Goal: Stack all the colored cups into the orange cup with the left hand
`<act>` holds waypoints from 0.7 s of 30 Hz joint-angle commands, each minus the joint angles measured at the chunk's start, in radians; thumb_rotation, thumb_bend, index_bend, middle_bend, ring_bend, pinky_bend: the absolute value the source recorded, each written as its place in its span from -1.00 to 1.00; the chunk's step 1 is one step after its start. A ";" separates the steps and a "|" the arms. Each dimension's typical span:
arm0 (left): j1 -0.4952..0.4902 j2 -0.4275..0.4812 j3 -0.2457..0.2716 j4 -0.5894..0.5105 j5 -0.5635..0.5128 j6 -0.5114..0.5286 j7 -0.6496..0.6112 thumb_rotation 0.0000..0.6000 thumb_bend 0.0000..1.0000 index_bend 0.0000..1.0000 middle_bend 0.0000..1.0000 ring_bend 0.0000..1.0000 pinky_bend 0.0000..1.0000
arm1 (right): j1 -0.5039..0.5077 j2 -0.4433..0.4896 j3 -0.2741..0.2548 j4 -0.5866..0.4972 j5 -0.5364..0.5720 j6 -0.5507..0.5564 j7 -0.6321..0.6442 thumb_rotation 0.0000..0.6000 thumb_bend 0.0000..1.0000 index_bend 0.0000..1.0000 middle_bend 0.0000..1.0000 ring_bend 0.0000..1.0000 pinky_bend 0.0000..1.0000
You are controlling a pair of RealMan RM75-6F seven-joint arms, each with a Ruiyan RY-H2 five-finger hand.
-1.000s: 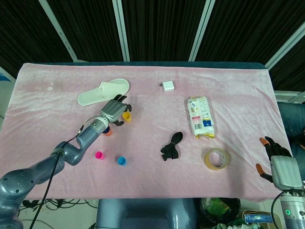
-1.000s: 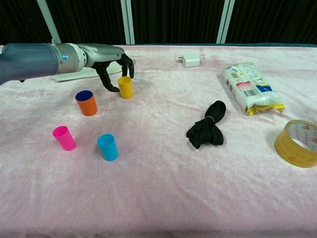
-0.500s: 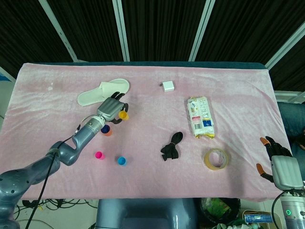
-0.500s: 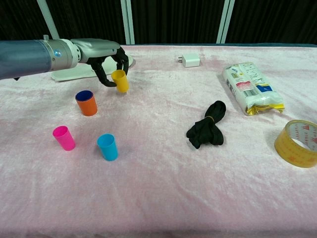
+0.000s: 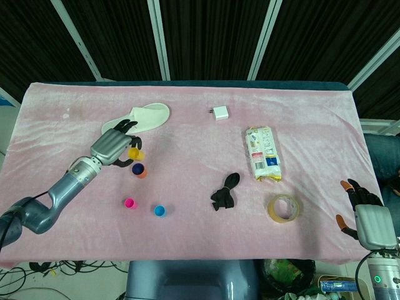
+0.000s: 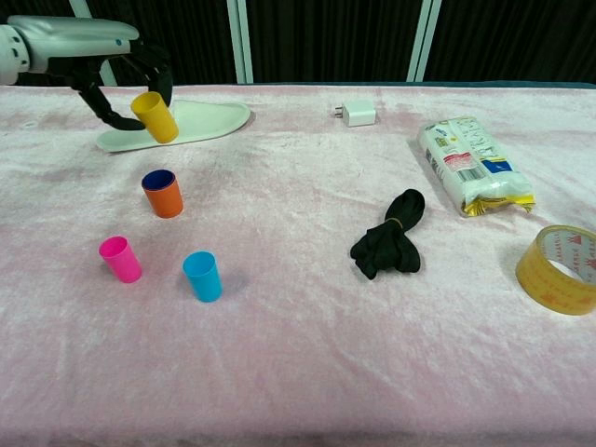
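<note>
Over on the pink velvety cloth [image 6: 307, 372] that covers the table, a white slipper [image 6: 200, 122] lies flat at the far left, sole down, toe pointing right. Further along the back edge sits a small white charger plug [image 6: 358, 114], all on its own. To the right, a sealed snack packet [image 6: 473, 166] lies lengthwise, printed face up. In the middle, a bundle of black cloth [image 6: 391, 235], banded around its waist, rests on the cloth between the packet and the left side. And at the near right, a roll of tan packing tape [image 6: 561, 269] lies flat, hole upward, just beside the packet's near end.
</note>
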State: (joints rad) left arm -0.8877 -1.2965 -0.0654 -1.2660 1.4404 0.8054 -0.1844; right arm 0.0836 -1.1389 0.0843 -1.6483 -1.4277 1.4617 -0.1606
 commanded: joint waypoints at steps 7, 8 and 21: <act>0.015 0.024 0.035 -0.033 0.034 -0.007 0.016 1.00 -0.39 -0.13 -0.06 -1.00 -0.99 | 0.000 0.001 0.002 0.000 0.006 -0.003 0.001 1.00 -0.49 -0.70 -0.80 -0.65 -0.52; 0.012 0.015 0.034 -0.027 0.030 -0.016 0.019 1.00 -0.39 -0.13 -0.06 -1.00 -0.99 | 0.000 0.001 0.002 -0.001 0.006 -0.003 0.001 1.00 -0.49 -0.70 -0.80 -0.65 -0.52; -0.012 -0.071 0.025 0.054 0.014 -0.064 0.033 1.00 -0.39 -0.17 -0.08 -1.00 -0.99 | 0.001 0.001 0.003 0.002 0.008 -0.006 0.005 1.00 -0.49 -0.70 -0.80 -0.65 -0.52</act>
State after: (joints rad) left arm -0.8975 -1.3625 -0.0395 -1.2158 1.4571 0.7462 -0.1538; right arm 0.0849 -1.1373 0.0876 -1.6466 -1.4199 1.4560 -0.1552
